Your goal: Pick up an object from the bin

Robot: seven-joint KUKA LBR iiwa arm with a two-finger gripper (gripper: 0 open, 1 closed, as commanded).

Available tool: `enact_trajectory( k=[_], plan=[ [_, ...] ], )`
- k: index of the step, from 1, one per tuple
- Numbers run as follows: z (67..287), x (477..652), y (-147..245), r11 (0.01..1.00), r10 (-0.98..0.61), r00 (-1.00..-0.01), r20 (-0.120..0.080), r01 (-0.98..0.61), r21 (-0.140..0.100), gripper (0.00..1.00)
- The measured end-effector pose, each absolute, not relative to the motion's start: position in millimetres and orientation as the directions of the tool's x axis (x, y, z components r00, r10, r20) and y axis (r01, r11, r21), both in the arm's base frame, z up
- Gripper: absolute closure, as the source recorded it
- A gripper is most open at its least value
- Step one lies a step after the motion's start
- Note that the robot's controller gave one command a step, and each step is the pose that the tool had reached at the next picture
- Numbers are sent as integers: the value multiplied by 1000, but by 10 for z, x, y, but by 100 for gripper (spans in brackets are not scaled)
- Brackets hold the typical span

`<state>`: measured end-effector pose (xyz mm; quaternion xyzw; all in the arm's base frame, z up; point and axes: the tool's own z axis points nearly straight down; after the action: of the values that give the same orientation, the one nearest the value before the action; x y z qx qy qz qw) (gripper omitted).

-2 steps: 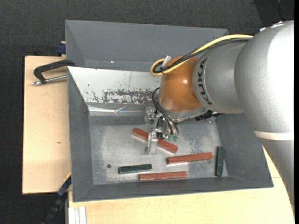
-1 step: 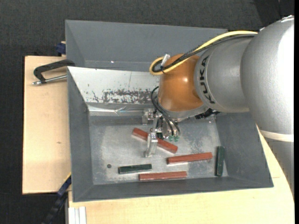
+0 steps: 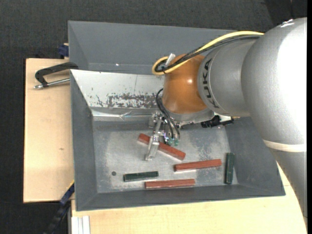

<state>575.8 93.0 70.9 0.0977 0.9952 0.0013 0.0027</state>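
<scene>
In the grey bin, a dark green bar lies low on the left. In the middle, the gripper is down on a slanted red bar. I cannot tell if it is spread or pinching. Right of that lies a longer red bar.

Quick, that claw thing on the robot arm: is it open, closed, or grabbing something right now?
Gripper: cannot be told whether open or closed; it is right above the slanted reddish-brown bar in the middle of the bin.
</scene>
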Motion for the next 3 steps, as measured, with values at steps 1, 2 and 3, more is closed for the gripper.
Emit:
enact_trajectory(
  k=[1,2,3],
  plan=[
    [723,5701,880,1000,26,-1000,0,26,1,100],
    [723,5701,880,1000,25,-1000,0,25,1,100],
    [728,5701,881,1000,26,-1000,0,26,2,100]
  ],
)
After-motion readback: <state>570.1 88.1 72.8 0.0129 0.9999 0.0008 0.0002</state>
